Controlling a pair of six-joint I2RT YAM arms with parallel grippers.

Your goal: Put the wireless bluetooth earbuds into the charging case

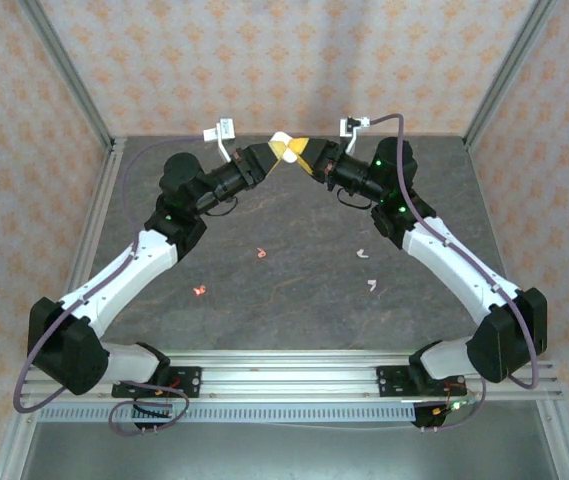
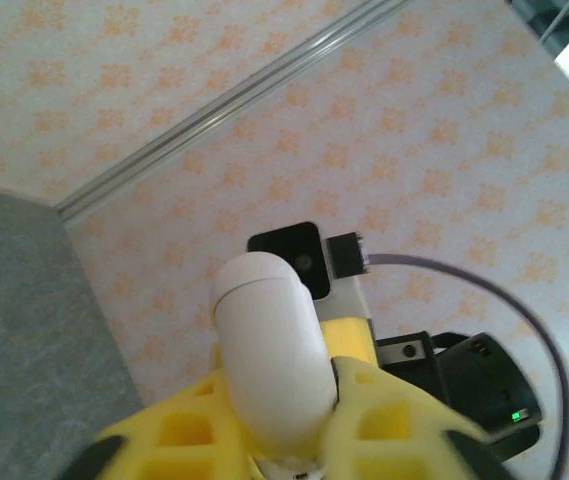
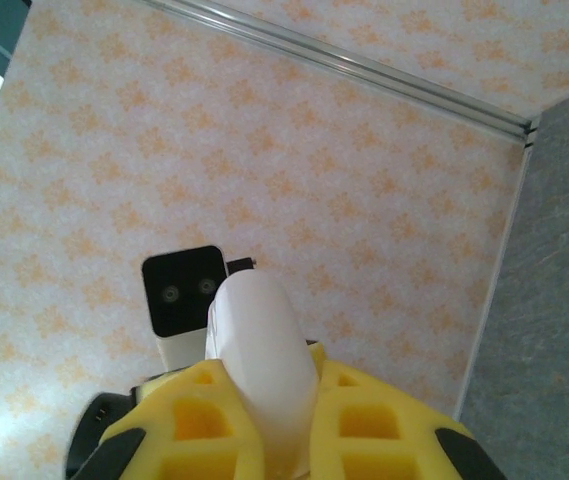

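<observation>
Case: the white charging case [image 2: 269,340] is up in the air over the far middle of the table [image 1: 294,320]. It sits between your two claws, which meet tip to tip.
Right claw: the right claw [image 3: 264,410] pinches the case from both sides with its yellow fingers.
Left claw: the left claw [image 2: 276,420] has a yellow finger on each side of the case. You cannot tell if they squeeze it or just sit beside it.
Lid: it looks shut, with a thin line running round near the top.
Coral-pink earbuds: one [image 1: 261,252] and another [image 1: 199,291] lie on the table, left of the middle and apart from each other.
White earbuds: one [image 1: 364,254] and another [image 1: 372,284] lie right of the middle, near each other.
Done: you have the case in hand, well away from every earbud.
Left to do: almost all of it, I think. You need to open the lid, then pick up the earbuds and put them in.
</observation>
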